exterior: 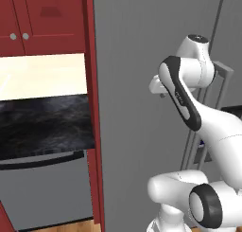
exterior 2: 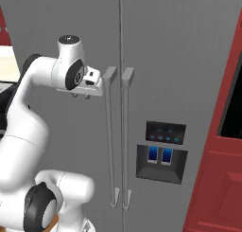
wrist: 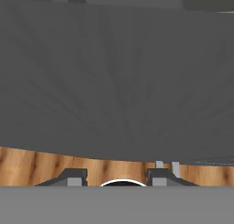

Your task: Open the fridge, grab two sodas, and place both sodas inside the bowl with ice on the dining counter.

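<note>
fridge (exterior 2: 189, 60) doors shut; gripper (exterior 2: 81, 96) empty beside left handle (exterior 2: 109, 131)

Dark red cabinets (exterior: 42, 18), wooden floor (wrist: 36, 166)

Tall matte grey two-door fridge (exterior 2: 179, 60) with pale grey vertical bar handles (exterior 2: 109, 131) and a dark dispenser panel (exterior 2: 162, 153) lit blue, flanked by dark red cabinets (exterior: 45, 18), a glossy black marbled bench (exterior: 45, 124) and a wood-grain orange-brown floor (wrist: 41, 166).
</note>
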Robot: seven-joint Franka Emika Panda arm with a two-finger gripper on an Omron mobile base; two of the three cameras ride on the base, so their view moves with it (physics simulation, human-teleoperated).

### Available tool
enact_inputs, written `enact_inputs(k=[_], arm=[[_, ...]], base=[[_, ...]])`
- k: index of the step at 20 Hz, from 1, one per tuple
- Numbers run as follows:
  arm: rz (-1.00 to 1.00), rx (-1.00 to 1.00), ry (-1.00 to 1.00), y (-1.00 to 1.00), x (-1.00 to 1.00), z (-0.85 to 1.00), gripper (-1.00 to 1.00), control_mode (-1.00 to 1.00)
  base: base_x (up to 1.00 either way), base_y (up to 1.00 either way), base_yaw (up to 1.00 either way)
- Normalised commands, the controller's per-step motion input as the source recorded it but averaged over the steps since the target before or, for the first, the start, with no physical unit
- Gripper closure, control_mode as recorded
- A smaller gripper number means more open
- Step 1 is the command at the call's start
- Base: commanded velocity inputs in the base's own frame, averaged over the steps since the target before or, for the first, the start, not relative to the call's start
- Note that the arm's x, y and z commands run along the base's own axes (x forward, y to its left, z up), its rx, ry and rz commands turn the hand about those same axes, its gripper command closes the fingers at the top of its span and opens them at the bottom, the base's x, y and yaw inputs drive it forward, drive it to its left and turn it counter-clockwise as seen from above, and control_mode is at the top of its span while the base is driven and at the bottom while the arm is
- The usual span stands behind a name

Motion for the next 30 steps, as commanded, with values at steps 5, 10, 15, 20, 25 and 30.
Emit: enact_inputs(k=[5,10,15,20,25,30], arm=[[0.00,0.00,0.00,0.00,0.00,0.00,-1.00,1.00],[0.00,0.00,0.00,0.00,0.00,0.00,-1.00,1.00],[0.00,0.00,0.00,0.00,0.00,0.00,-1.00,1.00],[0.00,0.00,0.00,0.00,0.00,0.00,-1.00,1.00],[0.00,0.00,0.00,0.00,0.00,0.00,-1.00,1.00],[0.00,0.00,0.00,0.00,0.00,0.00,-1.00,1.00]], base=[[-0.12,0.00,0.00],[-0.92,-0.26,-0.03],[-0.91,-0.55,-0.05],[-0.32,-0.86,0.00],[0.06,-0.36,0.00],[0.34,0.13,-0.02]])
